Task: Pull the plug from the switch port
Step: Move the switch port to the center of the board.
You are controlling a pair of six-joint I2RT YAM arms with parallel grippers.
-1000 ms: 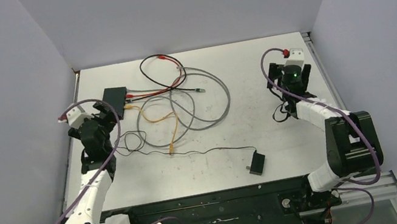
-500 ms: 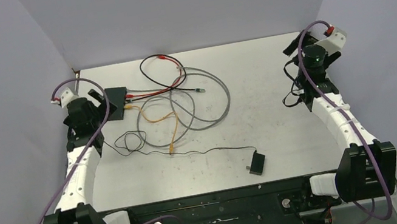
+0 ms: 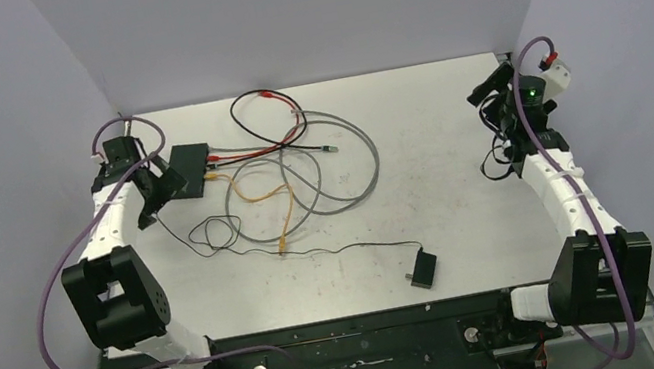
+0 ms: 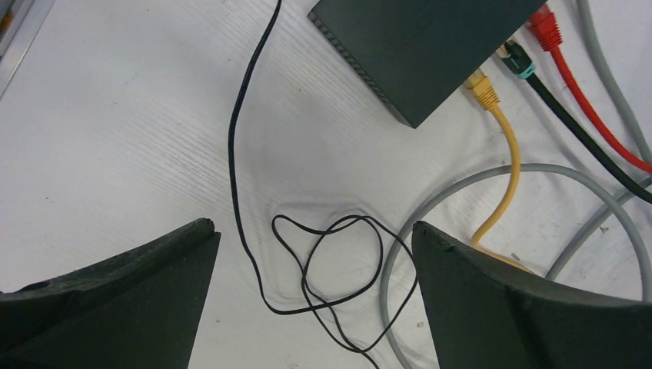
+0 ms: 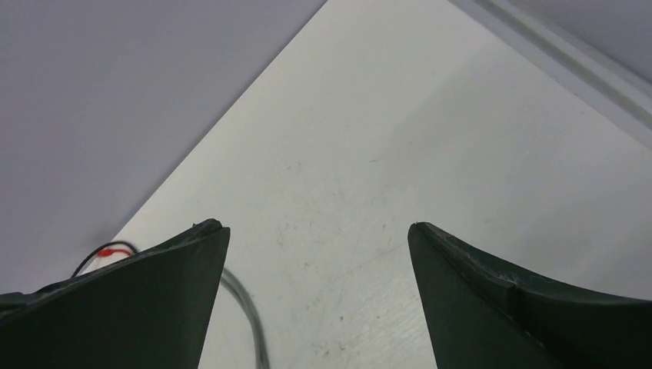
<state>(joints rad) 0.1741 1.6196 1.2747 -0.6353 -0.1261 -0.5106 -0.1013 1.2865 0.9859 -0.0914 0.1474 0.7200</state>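
Far left, just beside the left edge of the flat matte-black rectangular switch (image 3: pixel 188 157): left gripper (image 3: pixel 159 194), black, with two blunt wedge-shaped fingers (image 4: pixel 115 307) of dull, faintly grainy plastic. Jaws spread wide, nothing in their grasp, only bare table and cord in the gap; no contact with the switch in the wrist view.

Switch lying flat on the white matte tabletop (image 3: pixel 459 151) (finely scuffed and speckled), with a row of small vents along its thin side. On its right-hand edge, four plugs seated side by side in the sockets: a grey plug, a red plug (image 4: pixel 544 21), a black plug with a teal boot (image 4: pixel 517 60) and a yellow plug (image 4: pixel 483 86). Each with a smooth round cable of its own colour trailing off to the right of the switch.

Right of the switch, a loose tangle: a grey round cable (image 3: pixel 353 154) in big loops, crossing the red, black and yellow ones. A thin black cord (image 4: pixel 237 154) passing the switch's near corner, curled into small loops straight ahead of the left gripper. From there, on rightward and nearer than the switch to a small black adapter block (image 3: pixel 422 270), well apart from it.

Far to the right of the switch, across the table: right gripper (image 3: pixel 491 87), same black wedge fingers (image 5: pixel 115 307), parted wide and holding nothing. Tilted over bare tabletop toward the pale lilac-grey wall (image 3: pixel 292 8).
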